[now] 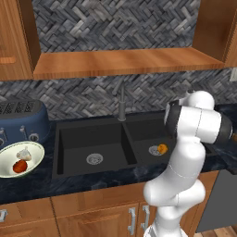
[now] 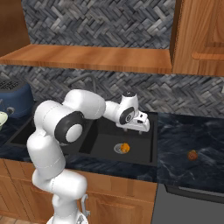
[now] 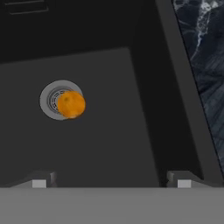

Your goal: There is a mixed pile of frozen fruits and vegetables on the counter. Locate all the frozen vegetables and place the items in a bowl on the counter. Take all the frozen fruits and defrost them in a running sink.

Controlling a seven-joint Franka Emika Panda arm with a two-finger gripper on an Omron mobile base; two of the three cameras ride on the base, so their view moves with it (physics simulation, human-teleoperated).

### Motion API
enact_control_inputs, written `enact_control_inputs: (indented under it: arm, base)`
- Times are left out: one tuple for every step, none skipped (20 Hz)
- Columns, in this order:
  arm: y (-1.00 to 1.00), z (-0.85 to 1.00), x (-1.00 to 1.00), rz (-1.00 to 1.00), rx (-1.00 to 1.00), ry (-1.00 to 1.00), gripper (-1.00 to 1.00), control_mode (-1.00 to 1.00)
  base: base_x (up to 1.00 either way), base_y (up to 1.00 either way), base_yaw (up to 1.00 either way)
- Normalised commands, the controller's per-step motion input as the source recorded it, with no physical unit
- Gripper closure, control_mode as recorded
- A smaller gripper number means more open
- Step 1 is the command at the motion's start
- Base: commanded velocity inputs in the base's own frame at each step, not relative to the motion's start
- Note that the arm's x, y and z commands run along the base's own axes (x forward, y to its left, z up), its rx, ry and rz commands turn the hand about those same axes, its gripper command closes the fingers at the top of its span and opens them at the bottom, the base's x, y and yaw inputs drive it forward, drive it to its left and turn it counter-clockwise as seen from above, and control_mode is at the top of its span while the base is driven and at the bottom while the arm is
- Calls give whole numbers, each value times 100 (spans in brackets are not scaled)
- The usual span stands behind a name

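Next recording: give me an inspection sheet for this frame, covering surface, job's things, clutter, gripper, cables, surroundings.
Surface: dark marbled counter over wooden cabinets, black double sink set in it.
Job's things: bowl on the counter left of the sink, holding a red ball and a pale bulb. One orange fruit lies on the right basin's drain. A second orange piece sits on the counter right of the sink.
Clutter: blue toaster behind the bowl.
Gripper: gripper open, empty, above the right basin.
Cables: nothing seen.
Surroundings: faucet with no water visible, herringbone backsplash, wooden shelf.
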Motion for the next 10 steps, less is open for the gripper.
enact_control_inputs:
  arm:
    - [-5, 14, -15, -2, 0, 0, -100, -100]
    - [-6, 12, -13, -2, 0, 0, -100, -100]
    - [-9, 12, -11, -4, 0, 0, -100, -100]
    - [-10, 9, -11, -5, 0, 0, -100, -100]
    - [-10, 8, -11, -6, 0, 0, -100, -100]
    - [-14, 4, -10, -7, 0, 0, -100, -100]
    - [-16, 2, -8, -7, 0, 0, -100, -100]
    - [-25, 0, -6, -8, 0, 0, -100, -100]
    - [-29, 0, -2, -6, 0, 0, -100, -100]
    - [-31, 0, 0, -4, 0, 0, -100, -100]
  base:
    - [0, 0, 0]
    - [0, 0, 0]
    - [0, 0, 0]
    - [0, 0, 0]
    - [0, 0, 0]
    - [0, 0, 0]
    - [0, 0, 0]
    - [0, 0, 0]
    - [0, 0, 0]
    - [0, 0, 0]
